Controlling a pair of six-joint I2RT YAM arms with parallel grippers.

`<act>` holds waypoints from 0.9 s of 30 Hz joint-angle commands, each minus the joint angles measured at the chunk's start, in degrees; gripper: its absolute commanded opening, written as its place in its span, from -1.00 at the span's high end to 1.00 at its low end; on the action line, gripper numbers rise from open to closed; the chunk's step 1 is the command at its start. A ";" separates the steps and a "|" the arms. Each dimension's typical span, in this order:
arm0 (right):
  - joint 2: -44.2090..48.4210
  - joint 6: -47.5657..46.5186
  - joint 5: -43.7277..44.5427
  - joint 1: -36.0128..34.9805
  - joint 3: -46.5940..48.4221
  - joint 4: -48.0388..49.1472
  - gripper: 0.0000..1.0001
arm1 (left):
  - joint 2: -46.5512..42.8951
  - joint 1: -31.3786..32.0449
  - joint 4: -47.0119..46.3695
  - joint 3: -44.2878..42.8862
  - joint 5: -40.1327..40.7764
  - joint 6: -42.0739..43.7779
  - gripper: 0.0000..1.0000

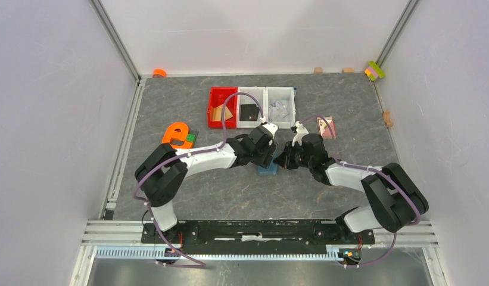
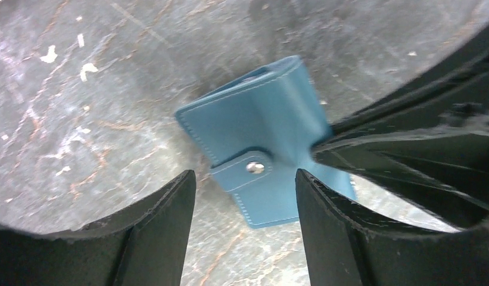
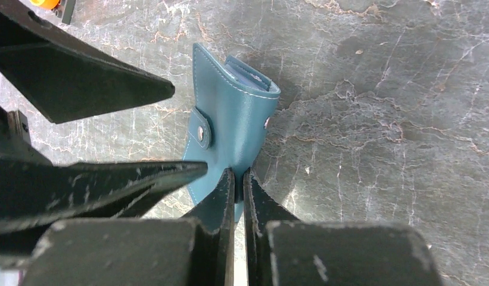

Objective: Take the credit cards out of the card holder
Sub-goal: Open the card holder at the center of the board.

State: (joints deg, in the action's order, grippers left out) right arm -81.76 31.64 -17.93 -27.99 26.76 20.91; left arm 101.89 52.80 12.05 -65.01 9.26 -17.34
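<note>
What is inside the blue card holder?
Only a pale blue inner pocket edge shows at the open end of the card holder. The rest is folded out of sight, so any cards inside cannot be seen. The right hand pinches its right edge.

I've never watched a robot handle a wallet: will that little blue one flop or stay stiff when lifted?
Probably floppy: the card holder curves where the right gripper pinches one flap. Likely light, being thin and small. Its stitched, matte surface looks grippy, so slipping seems unlikely.
</note>
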 commanded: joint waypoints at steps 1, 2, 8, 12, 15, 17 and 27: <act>1.44 -1.11 0.71 -0.05 -0.13 1.56 1.00 | 1.65 -0.43 3.96 -2.94 5.53 2.48 -0.34; 1.42 -1.10 0.65 -0.03 -0.05 1.51 1.00 | 2.17 -0.41 4.63 -3.58 6.04 2.61 -0.30; 1.72 -1.20 0.95 -0.09 -0.13 1.33 1.00 | 5.57 -0.42 7.00 -6.34 6.48 3.74 -0.21; 1.83 -1.23 1.35 0.02 -0.13 1.07 1.00 | 5.14 -0.49 6.98 -6.20 6.43 3.63 -0.26; 1.88 -1.24 1.40 -0.02 -0.15 0.99 1.00 | 4.68 -0.84 7.76 -6.08 8.45 3.44 0.03; 1.94 -1.32 1.55 -0.04 -0.21 1.04 1.00 | 4.26 -2.52 8.24 -5.86 7.14 1.65 0.43; 1.69 -1.26 1.39 -0.02 0.06 0.86 1.00 | -1.54 -13.52 -4.18 4.34 -14.57 -5.42 0.60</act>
State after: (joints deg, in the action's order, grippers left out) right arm -81.52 31.66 -16.58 -28.18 26.76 22.98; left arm 102.96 46.24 11.07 -64.77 -1.69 -19.59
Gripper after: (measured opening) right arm 0.069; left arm 0.215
